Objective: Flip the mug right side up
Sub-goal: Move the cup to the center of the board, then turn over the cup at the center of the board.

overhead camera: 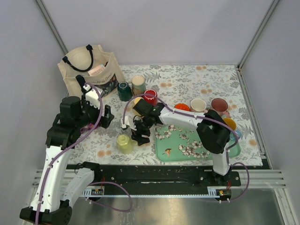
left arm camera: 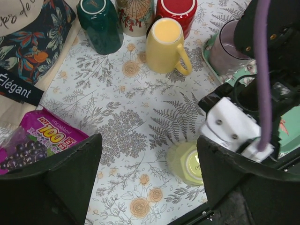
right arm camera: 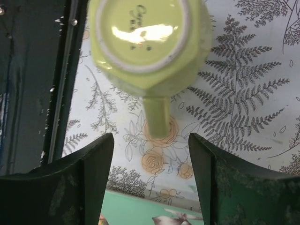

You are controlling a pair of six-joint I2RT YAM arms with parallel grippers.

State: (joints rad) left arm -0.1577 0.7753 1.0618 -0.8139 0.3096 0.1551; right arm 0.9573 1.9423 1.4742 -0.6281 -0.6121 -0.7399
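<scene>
Lime-green mug [overhead camera: 124, 143] stands upside down, base up, just left of the floral tray [overhead camera: 161, 140], close to the table's near edge. Its handle points toward the tray. The right gripper [right arm camera: 151, 145] hovers there with its fingers spread, one on each side of the handle, gripping nothing. A good pickup would pinch the handle squarely, lift clear of the cloth, then roll the wrist and set the mug on its base. The tray's rim is near enough to catch a swinging mug. Farther left of the tray, the left gripper [left arm camera: 147, 157] hangs wide apart and empty. Beyond the tray's far-left corner stand a yellow mug [left arm camera: 164, 44], a red mug [overhead camera: 150, 96] and a teal mug [overhead camera: 124, 91], with a tote bag [overhead camera: 86, 70] farthest off.
</scene>
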